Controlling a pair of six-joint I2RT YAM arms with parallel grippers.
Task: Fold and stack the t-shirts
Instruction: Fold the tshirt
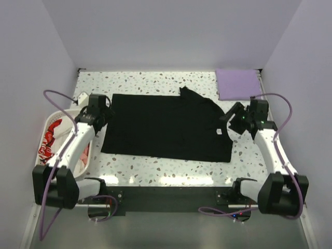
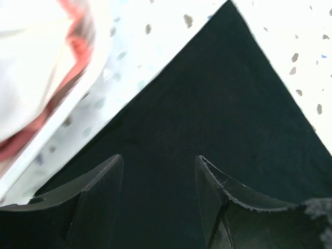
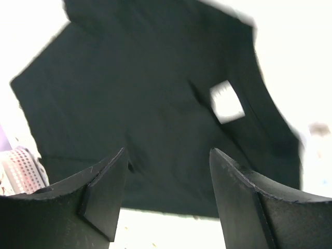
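Top view: shows the black t-shirt (image 1: pixel 166 127) spread flat across the middle of the bench (image 1: pixel 155 83), with a flap of cloth poking out along its far edge. Places the lavender t-shirt (image 1: pixel 237 84), folded, beyond the black t-shirt's far right corner and apart from it. Puts the white t-shirt with red lettering (image 1: pixel 49 142) in the basket (image 1: pixel 85 153) just left of the black t-shirt. Finds the left hand (image 1: pixel 106 111) at the black t-shirt's left edge and the right hand (image 1: pixel 228 120) at its right edge, by the collar.

Left wrist view: shows the left hand's fingers (image 2: pixel 101 192) spread wide above a corner of the black t-shirt, gripping nothing. Cannot tell whether they touch the cloth. Catches the basket rim, blurred, left of that corner, with speckled bench between.

Right wrist view: shows the right hand's fingers (image 3: pixel 238 192) likewise parted and holding nothing, with the black t-shirt beyond them and a white label (image 3: pixel 227 101) at its collar.
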